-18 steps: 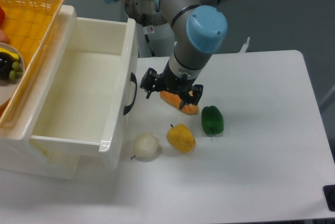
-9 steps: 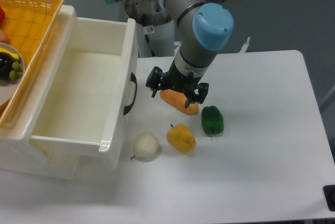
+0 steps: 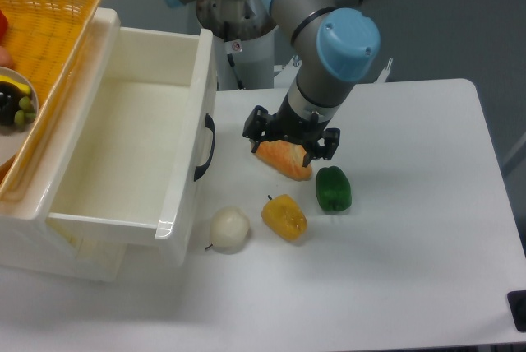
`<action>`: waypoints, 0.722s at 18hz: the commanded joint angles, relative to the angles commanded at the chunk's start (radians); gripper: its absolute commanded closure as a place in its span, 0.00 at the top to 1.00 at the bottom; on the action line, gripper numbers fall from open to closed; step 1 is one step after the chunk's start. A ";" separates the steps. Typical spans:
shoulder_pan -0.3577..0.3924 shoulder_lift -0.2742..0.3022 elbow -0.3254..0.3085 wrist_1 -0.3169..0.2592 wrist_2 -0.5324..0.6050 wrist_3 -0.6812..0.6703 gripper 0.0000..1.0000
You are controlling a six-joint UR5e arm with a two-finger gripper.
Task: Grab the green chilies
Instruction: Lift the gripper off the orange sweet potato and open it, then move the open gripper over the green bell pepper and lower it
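Gleaming on the matte white table (image 3: 411, 245), the glossy dark-green blocky toy pepper (image 3: 334, 189) sits untouched; at its ten o'clock the black two-finger gripper (image 3: 291, 140) hangs spread wide, empty, above the orange wedge-shaped piece (image 3: 283, 159).

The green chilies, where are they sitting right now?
The green chilies lie on the white table, just right of the yellow pepper and beside the orange wedge.

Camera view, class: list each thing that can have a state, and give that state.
Drawer: pulled open, nothing visible inside.
Pincer: open, holding nothing, over the orange piece.
Green chilies: on the table, not gripped.
Yellow pepper: on the table, untouched.
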 joint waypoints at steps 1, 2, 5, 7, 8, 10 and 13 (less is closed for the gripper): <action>0.006 0.000 -0.002 0.008 0.002 -0.005 1.00; 0.012 -0.002 -0.006 0.017 0.003 -0.008 1.00; 0.021 -0.018 -0.008 0.020 0.009 -0.011 1.00; 0.028 -0.032 -0.015 0.035 0.009 -0.020 1.00; 0.032 -0.034 -0.032 0.061 0.009 -0.021 1.00; 0.040 -0.035 -0.069 0.129 0.009 -0.020 1.00; 0.060 -0.054 -0.081 0.149 0.009 -0.020 1.00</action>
